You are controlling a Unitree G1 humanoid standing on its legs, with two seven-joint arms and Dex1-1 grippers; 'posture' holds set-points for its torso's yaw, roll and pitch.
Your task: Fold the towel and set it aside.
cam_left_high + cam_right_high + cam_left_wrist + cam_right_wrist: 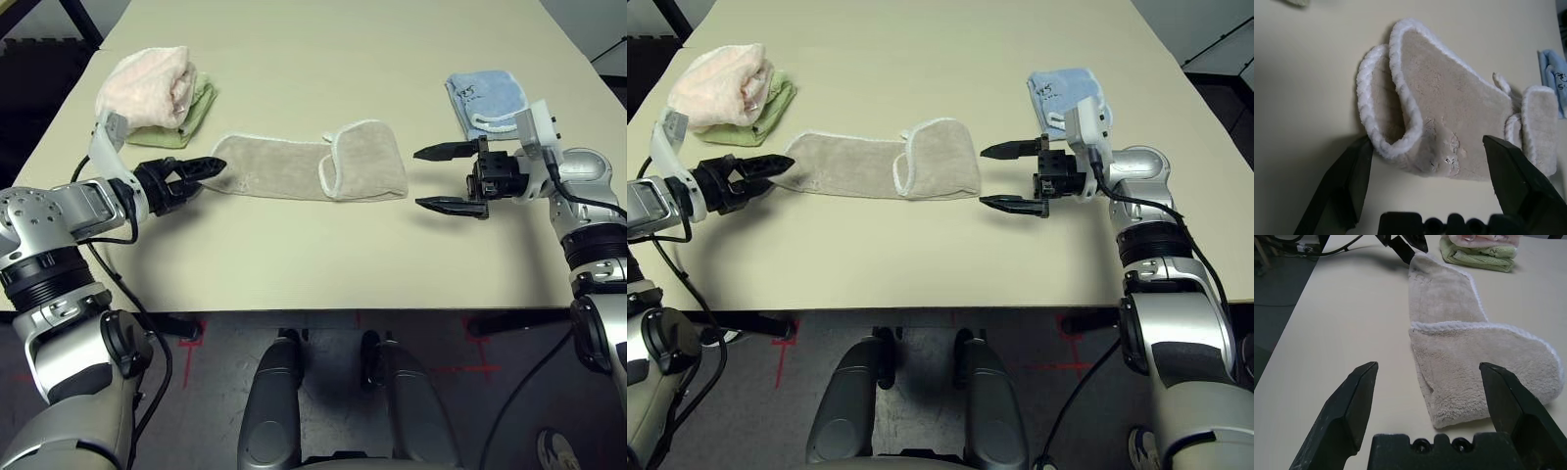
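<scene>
Towel (312, 167) lies mid-desk (323, 255), long axis left to right, its right end folded back over itself — white edging shows at the fold. Left tool (211, 168) released, fingers spread, tips at the towel's left end; contact unclear. Right tool (443, 178) released, fingers wide, just right of the folded end, not touching. Pink towel (149, 86) on a green one (194, 116) far left; blue towel (485, 98) far right.
</scene>
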